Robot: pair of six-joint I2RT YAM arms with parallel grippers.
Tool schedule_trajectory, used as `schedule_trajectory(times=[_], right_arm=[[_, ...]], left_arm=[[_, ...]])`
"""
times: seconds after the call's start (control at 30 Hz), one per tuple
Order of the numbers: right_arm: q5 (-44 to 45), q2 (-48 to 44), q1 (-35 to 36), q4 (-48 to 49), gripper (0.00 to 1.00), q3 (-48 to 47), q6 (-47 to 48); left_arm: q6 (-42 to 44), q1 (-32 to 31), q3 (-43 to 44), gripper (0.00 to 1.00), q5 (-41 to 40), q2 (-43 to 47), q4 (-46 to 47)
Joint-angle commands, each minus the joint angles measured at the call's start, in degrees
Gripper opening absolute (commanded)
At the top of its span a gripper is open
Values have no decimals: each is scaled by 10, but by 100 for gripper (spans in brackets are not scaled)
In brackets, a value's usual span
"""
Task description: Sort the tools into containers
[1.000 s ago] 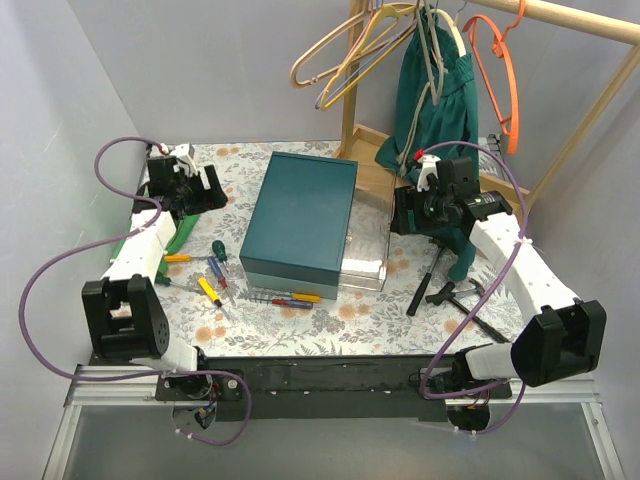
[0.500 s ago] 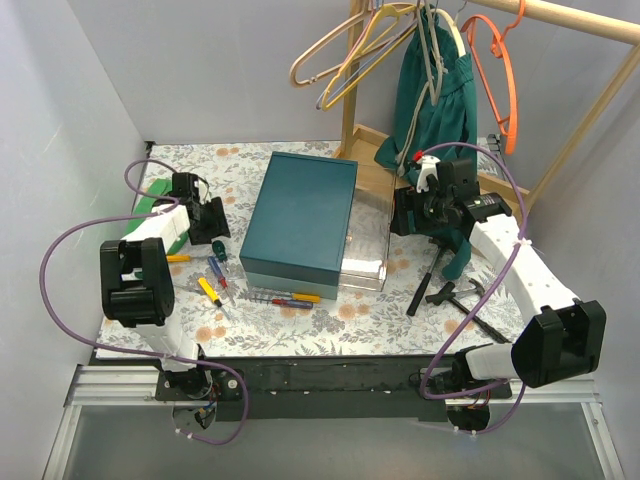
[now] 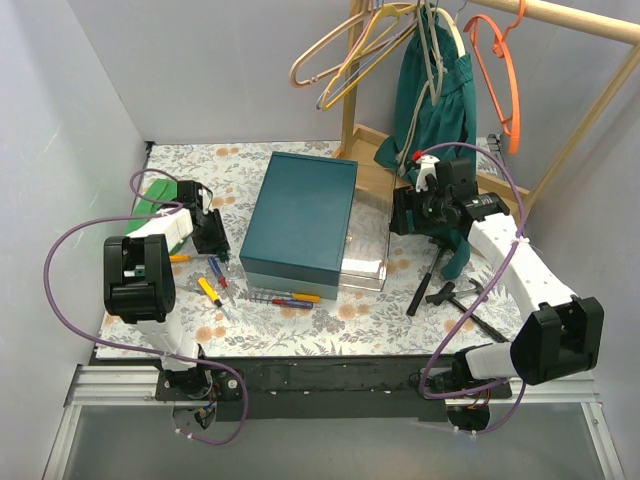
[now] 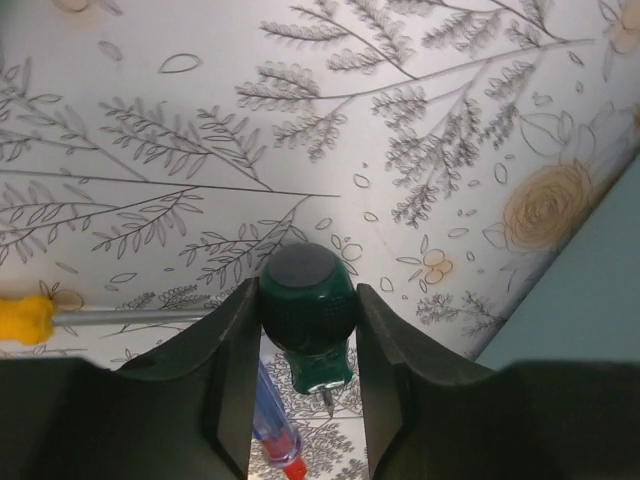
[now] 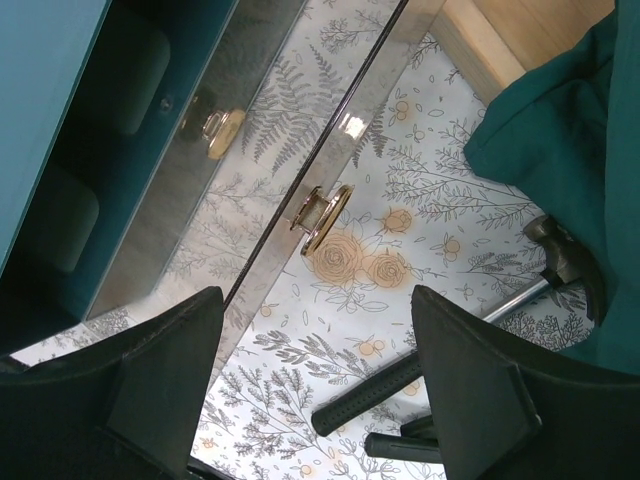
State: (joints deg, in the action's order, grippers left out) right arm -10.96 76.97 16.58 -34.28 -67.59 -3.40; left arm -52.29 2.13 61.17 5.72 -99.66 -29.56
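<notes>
My left gripper (image 3: 213, 238) is low on the table left of the dark teal box (image 3: 300, 215). In the left wrist view its fingers (image 4: 235, 340) press both sides of a stubby green screwdriver (image 4: 305, 305). A blue screwdriver (image 4: 272, 425) and a yellow handle (image 4: 22, 318) lie beside it. More screwdrivers (image 3: 210, 285) (image 3: 295, 299) lie in front of the box. My right gripper (image 3: 415, 215) is open and empty above the pulled-out clear tray (image 3: 365, 240) with its gold clasp (image 5: 322, 215). The hammer (image 3: 430, 278) and black tools (image 3: 468, 303) lie to the right.
A green object (image 3: 150, 195) lies at the far left of the table. A wooden rack (image 3: 375, 165) at the back right carries hangers and a hanging green cloth (image 3: 435, 90), which reaches down by my right arm (image 5: 570, 140).
My left gripper has come down around the green screwdriver. My right arm has hardly moved.
</notes>
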Motion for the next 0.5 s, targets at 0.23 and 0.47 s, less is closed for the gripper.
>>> schedule_trajectory(times=[0.23, 0.47], right_arm=[[6, 20, -2, 30, 84, -17, -3], [14, 5, -8, 38, 84, 11, -6]], left_arm=[[-18, -1, 193, 0, 115, 113, -6], [-57, -45, 265, 0, 400, 131, 59]])
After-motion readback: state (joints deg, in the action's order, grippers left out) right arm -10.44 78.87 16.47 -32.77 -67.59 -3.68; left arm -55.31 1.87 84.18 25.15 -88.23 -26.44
